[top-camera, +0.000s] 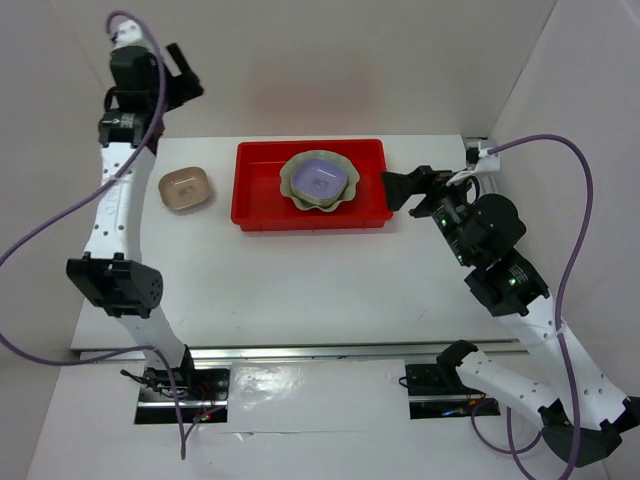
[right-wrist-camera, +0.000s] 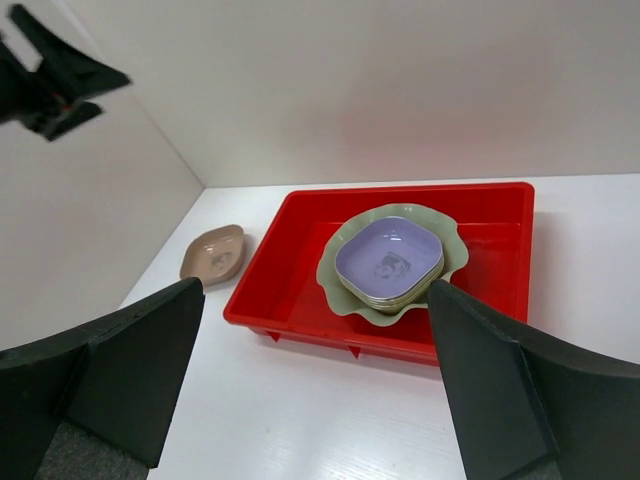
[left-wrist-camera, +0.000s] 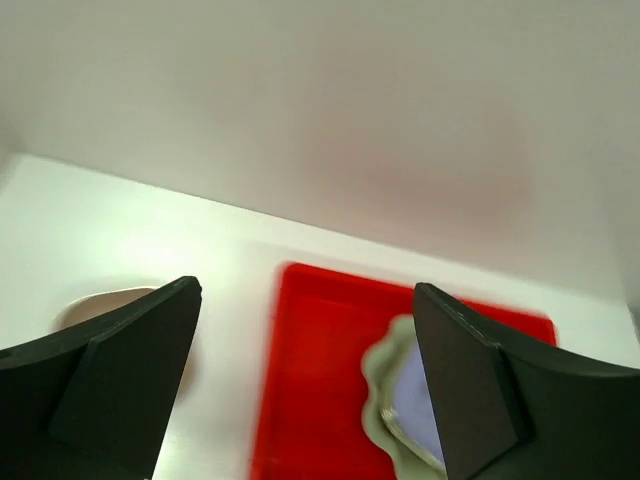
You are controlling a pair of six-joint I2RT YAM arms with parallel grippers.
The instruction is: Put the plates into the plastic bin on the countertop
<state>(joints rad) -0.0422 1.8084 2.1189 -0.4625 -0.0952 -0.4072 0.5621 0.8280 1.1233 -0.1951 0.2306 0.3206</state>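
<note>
Left claw high near back wall, arm extended, right claw beside red bin, both spread wide, empty.

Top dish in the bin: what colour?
The dish is lavender with a dark print; best in right wrist view.

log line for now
left gripper open; right gripper open; lavender dish atop stack in bin; tan dish outside bin

Left claw spread wide, nothing between fingers. Red bin on white worktop; lavender dish in scalloped green dish inside bin. Tan dish left of bin, outside.
</note>
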